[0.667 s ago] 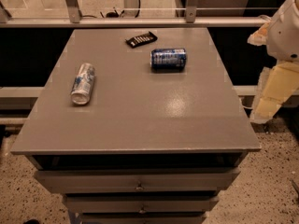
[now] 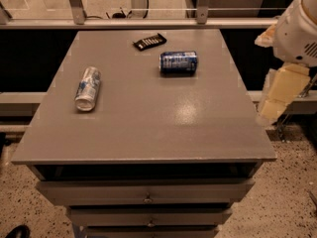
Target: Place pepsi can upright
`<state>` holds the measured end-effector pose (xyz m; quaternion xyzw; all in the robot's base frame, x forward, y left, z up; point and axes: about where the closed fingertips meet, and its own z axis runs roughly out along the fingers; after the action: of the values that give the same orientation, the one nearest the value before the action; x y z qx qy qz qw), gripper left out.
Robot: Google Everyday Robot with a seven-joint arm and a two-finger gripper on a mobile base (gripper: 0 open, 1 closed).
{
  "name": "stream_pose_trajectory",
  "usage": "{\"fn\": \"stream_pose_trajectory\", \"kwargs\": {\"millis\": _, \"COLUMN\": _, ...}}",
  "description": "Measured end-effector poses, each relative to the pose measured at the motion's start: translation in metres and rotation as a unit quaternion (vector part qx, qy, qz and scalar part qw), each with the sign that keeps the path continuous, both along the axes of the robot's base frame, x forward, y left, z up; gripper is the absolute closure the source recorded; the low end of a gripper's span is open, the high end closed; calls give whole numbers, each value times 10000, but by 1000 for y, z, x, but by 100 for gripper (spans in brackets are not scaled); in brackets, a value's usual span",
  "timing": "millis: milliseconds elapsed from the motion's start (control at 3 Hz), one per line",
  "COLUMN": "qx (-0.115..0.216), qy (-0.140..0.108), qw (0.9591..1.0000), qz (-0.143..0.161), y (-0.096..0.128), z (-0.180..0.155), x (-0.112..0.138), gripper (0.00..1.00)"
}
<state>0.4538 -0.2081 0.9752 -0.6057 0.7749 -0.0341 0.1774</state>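
- The hand (image 2: 277, 98) hangs just off the bench's (image 2: 148, 133) right edge, well above bench-top height. It is a little nearer that edge than 0.7 s ago.
- The hand is spread fully open; it holds nothing that can be seen.
- The white arm (image 2: 299, 29) rises above the hand into the top right corner. It too has shifted slightly toward the bench.
- The pepsi can (image 2: 178, 62) lies on its side, not upright, where it lay before. It is well apart from the hand, in over the bench edge and farther back than the hand.
- A silver can (image 2: 87, 88) also lies on its side, unmoved. It is on the side of the bench far from the hand, with its end toward the front.
- A dark wrapper (image 2: 149, 41) lies flat near the back edge, just beyond the pepsi can from the hand and apart from it. It is unchanged as well.
- The bench top is plain grey with a dull sheen in the part nearest the hand.
- Drawers (image 2: 147, 192) with small knobs sit below the top.
- The floor (image 2: 292, 197) under the hand is speckled.
- A pale rail (image 2: 148, 23) with upright posts runs behind the bench.
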Motion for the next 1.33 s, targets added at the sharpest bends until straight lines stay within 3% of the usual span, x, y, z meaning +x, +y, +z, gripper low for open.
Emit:
{"fn": "stream_pose_trajectory", "kwargs": {"millis": 333, "qx": 345, "qy": -189, "qw": 9988, "qz": 280, "y": 25, "z": -11, "x": 47, "gripper": 0}}
{"fn": "stream_pose_trajectory", "kwargs": {"millis": 1000, "qx": 1061, "qy": -629, "qw": 9891, "qz": 809, "y": 101, "z": -29, "x": 153, "gripper": 0}}
{"fn": "stream_pose_trajectory", "kwargs": {"millis": 1333, "qx": 1168, "qy": -682, "qw": 9861, "qz": 960, "y": 135, "z": -44, "x": 189, "gripper": 0}}
